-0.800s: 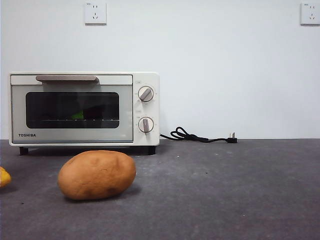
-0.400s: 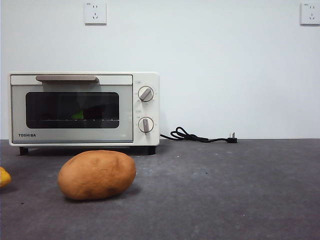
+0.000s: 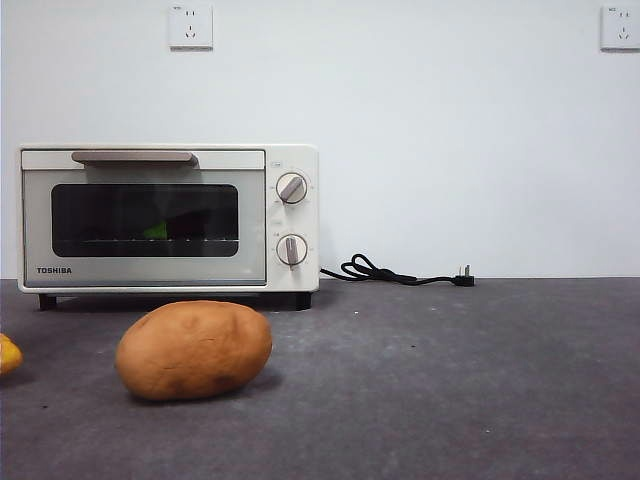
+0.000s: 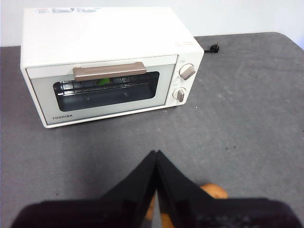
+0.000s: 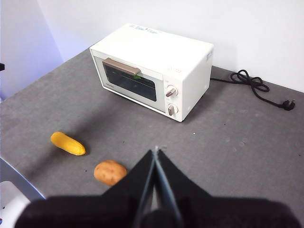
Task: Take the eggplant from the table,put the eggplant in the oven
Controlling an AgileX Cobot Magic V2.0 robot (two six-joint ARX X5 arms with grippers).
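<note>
Green stem cap shows behind the dark glass: the eggplant (image 3: 156,231) is on the wire rack inside the oven (image 3: 168,218), door closed, at the table's (image 3: 450,380) far left. Left gripper (image 4: 156,154) and right gripper (image 5: 156,151) both hover high with jaws pressed together, holding nothing, while the potato (image 3: 194,349) sits near the oven's front.

White wall (image 3: 450,130), two wall sockets (image 3: 190,26)
</note>
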